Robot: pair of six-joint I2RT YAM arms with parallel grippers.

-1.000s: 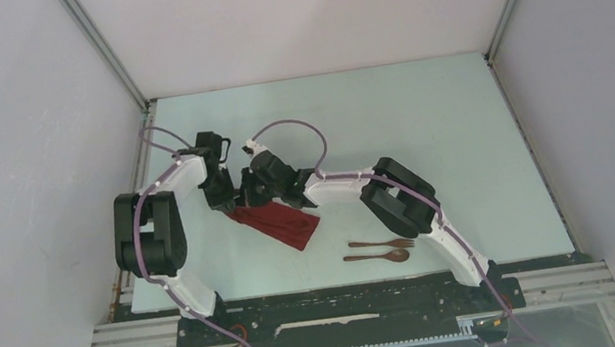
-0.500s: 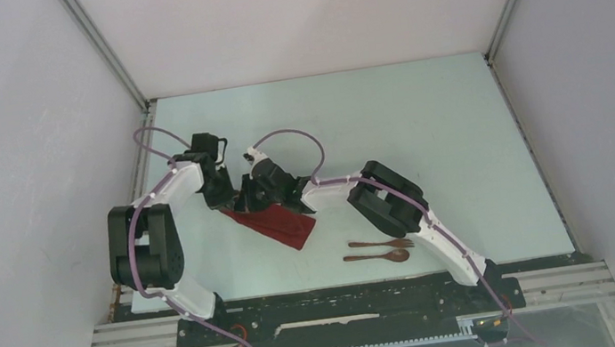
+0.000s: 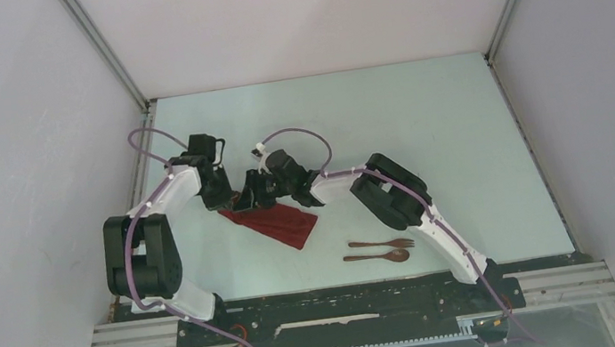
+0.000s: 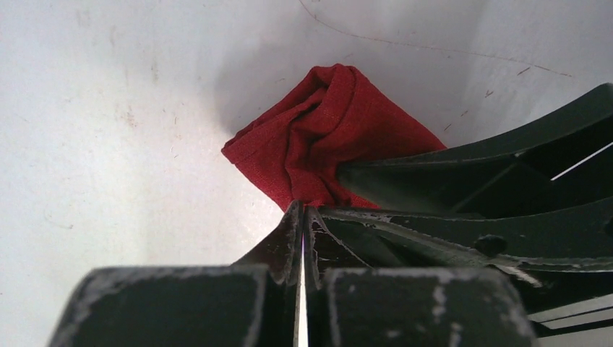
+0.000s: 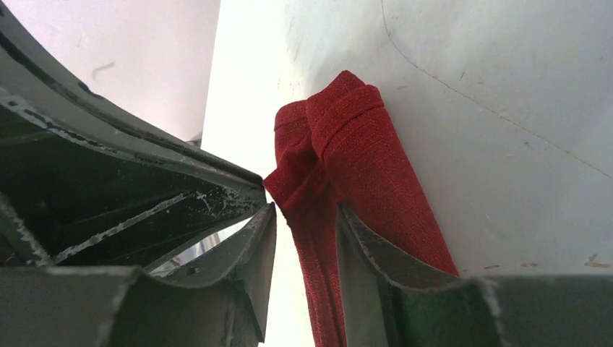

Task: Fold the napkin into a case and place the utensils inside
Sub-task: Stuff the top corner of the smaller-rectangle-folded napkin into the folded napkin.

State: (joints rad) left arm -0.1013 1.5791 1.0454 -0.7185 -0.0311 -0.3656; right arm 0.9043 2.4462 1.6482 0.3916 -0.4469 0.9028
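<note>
Pale tabletop (image 3: 423,122) carries napkin (image 3: 279,222), a folded strip running far-left to near-right. Left pincer (image 4: 301,213) is closed, pinching its far-left end, right pincer (image 5: 303,217) parted astride that end. Utensils (image 3: 382,243) lie well apart, nearer right arm

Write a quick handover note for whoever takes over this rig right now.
Left gripper: shut, apparently pinching the far left end of the napkin.
Right gripper: jaws open, astride that same end, not gripping.
Napkin: folded into a narrow strip, lying diagonally on the table.
Fork and spoon: side by side near the front edge, apart from the cloth.
Done: cloth folded to a strip.
Left: finish the case and put both utensils inside.
</note>
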